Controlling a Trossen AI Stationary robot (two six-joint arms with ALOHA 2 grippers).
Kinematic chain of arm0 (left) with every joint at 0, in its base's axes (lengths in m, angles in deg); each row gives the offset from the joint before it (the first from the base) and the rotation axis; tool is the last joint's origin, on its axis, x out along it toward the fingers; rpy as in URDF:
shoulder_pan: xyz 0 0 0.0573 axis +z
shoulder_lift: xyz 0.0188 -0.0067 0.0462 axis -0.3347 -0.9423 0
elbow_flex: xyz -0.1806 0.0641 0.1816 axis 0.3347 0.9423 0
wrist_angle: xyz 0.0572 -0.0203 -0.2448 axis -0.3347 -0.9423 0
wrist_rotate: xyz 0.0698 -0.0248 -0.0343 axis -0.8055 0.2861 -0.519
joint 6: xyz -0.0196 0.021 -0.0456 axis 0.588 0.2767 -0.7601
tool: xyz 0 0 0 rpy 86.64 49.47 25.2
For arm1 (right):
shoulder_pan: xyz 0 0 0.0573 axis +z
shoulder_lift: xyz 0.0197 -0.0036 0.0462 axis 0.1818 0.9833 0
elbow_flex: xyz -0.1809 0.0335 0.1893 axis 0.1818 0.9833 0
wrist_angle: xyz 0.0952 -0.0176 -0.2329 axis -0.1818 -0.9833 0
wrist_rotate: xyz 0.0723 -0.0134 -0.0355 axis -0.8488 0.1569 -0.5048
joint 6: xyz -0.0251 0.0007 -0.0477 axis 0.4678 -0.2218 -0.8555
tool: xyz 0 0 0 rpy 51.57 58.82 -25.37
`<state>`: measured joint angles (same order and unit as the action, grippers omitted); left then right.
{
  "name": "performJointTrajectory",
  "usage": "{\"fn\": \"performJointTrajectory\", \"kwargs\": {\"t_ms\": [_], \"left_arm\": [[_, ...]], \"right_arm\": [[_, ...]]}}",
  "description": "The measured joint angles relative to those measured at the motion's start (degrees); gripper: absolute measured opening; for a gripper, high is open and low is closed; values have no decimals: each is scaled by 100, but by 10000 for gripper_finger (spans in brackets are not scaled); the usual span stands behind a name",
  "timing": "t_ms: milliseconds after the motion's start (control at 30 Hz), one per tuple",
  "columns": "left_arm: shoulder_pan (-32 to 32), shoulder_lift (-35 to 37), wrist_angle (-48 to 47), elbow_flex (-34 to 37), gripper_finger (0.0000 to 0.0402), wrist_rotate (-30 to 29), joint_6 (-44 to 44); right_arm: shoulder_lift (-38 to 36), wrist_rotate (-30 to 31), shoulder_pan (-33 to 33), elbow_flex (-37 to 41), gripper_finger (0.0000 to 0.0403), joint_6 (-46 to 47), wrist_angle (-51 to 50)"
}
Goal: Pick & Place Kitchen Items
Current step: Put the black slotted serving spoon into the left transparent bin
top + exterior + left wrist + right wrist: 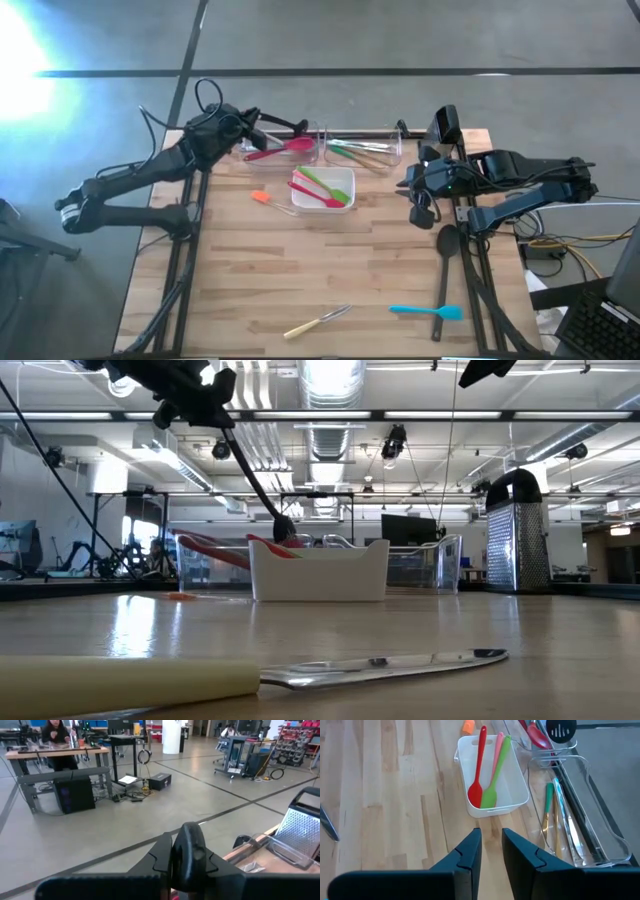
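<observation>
A grey concrete floor (150,815) crossed by dark lines surrounds a wooden workbench (55,752); a person (57,730) sits at another table; ceiling strip lights (330,375) glow overhead.

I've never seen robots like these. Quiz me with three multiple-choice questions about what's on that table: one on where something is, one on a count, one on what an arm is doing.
1. Where is the cream-handled knife?
A. In the white dish
B. In a clear bin
C. On the bare tabletop

2. How many utensils lie in the white dish?
A. Three
B. One
C. Five

3. What are the left gripper fingers doing?
A. Open and empty
B. Shut on a black slotted utensil
C. Shut on a blue spatula

Answers:
1. C: the knife lies alone on the wood, away from the bins.
2. A: a red spoon, a pink utensil and a green utensil lie there side by side.
3. B: the black handle runs down from those fingers to the bin. The right gripper waits open over the table.
</observation>
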<state>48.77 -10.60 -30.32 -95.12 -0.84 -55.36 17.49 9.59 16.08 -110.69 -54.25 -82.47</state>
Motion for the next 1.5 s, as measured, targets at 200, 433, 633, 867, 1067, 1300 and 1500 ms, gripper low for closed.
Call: {"fn": "performJointTrajectory", "kwargs": {"t_ms": [200, 433, 633, 867, 1067, 1300, 1500], "left_arm": [[7, -100, -73, 15, 24, -14, -224], [9, -439, -46, 22, 24, -35, -815], [11, -583, -26, 20, 24, 39, -1337], [10, -325, -11, 31, 24, 551, -890], [5, -177, -434, 31, 24, 1124, 560], [23, -211, -918, 26, 24, 1207, 1978], [25, -216, -1080, 26, 24, 1610, 3600]], "right_arm": [[0, -4, 0, 3, 77, -2, 36], [-4, -6, -2, 11, 66, 12, 39], [-4, -55, -2, 13, 59, 37, 33], [-4, -57, -2, 13, 64, 41, 0], [-4, -59, -2, 13, 72, 22, -7], [-4, -63, -2, 13, 71, 27, -8], [-4, -73, -2, 13, 61, 39, -7]]}}
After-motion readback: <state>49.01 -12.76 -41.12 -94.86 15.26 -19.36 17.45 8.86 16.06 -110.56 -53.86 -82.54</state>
